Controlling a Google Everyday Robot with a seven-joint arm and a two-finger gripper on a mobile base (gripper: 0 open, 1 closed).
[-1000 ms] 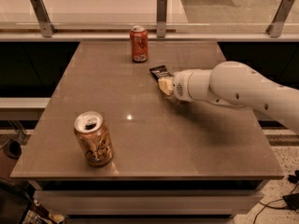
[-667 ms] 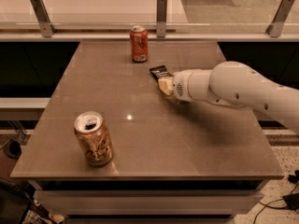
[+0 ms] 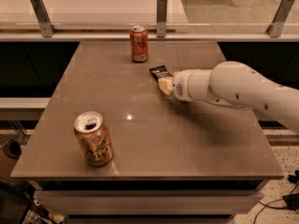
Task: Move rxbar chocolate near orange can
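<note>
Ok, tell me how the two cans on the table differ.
The orange can is golden-orange with brownish swirls; the reddish can is red-orange. The orange can stands near the front left corner of the table; the reddish can stands at the far edge. The orange can looks wider, the reddish can slimmer. The end effector, at the rxbar chocolate, is nearer the reddish can. Both stand upright with silver tops.

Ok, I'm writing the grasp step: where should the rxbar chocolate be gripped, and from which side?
Probably across its narrow width, coming from above: the rxbar chocolate lies flat on the table, so only its long edges offer purchase. The hand is at its end nearer the camera.
</note>
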